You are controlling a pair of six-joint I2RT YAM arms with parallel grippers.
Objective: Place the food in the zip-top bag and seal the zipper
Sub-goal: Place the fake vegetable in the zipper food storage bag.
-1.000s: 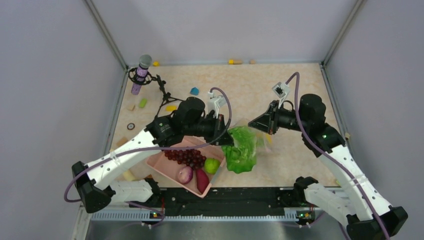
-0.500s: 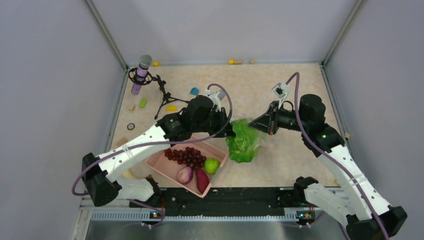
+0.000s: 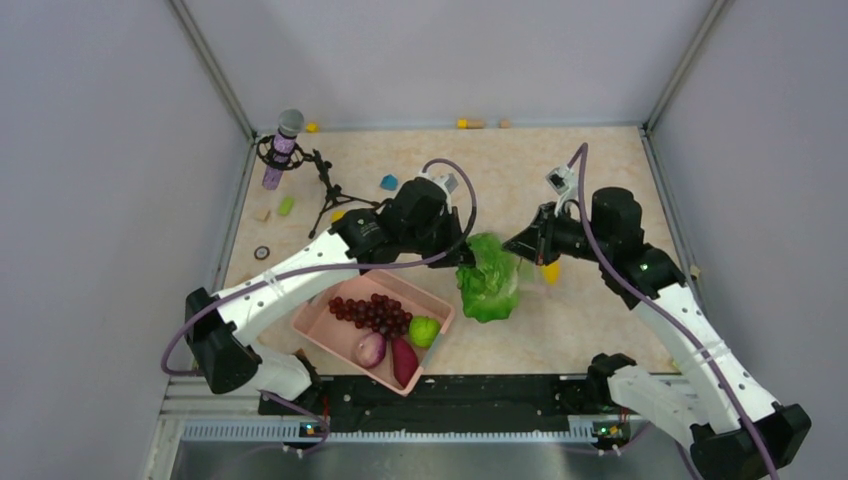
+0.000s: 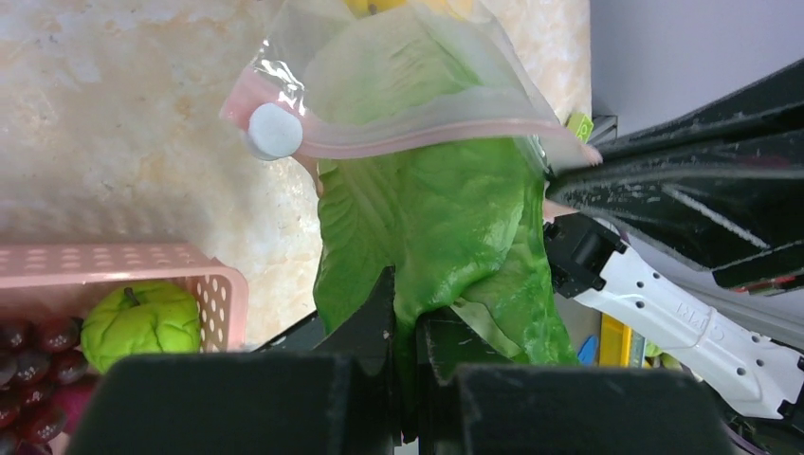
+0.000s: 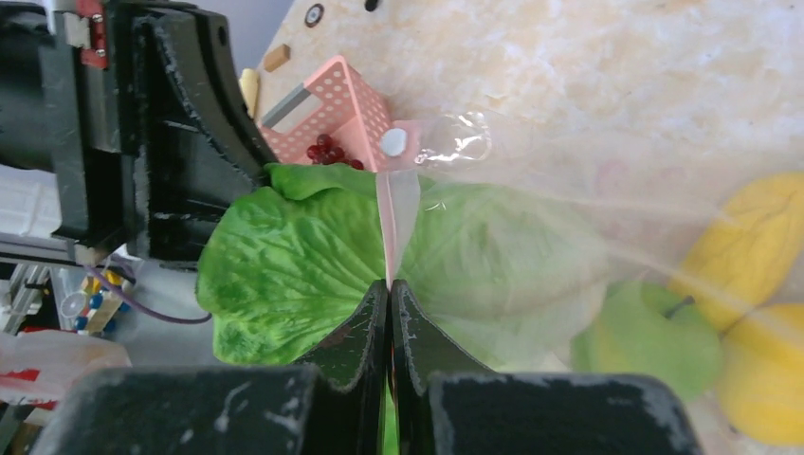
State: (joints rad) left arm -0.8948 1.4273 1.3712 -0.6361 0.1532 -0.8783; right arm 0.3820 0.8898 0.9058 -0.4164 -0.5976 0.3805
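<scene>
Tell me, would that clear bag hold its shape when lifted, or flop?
Probably floppy: the bag crinkles where the right gripper pinches its zipper. Likely light, since the thin film drapes over the lettuce. Its mouth may collapse unless held open.

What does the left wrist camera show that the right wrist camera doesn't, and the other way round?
Only the left wrist view: a green round fruit in the pink basket.
Only the right wrist view: a green fruit inside the zip-top bag.
Both: the left hand shut on the lettuce, the right hand pinching the zipper, the lettuce partly in the bag's mouth, the white slider, the basket and the grapes.
</scene>
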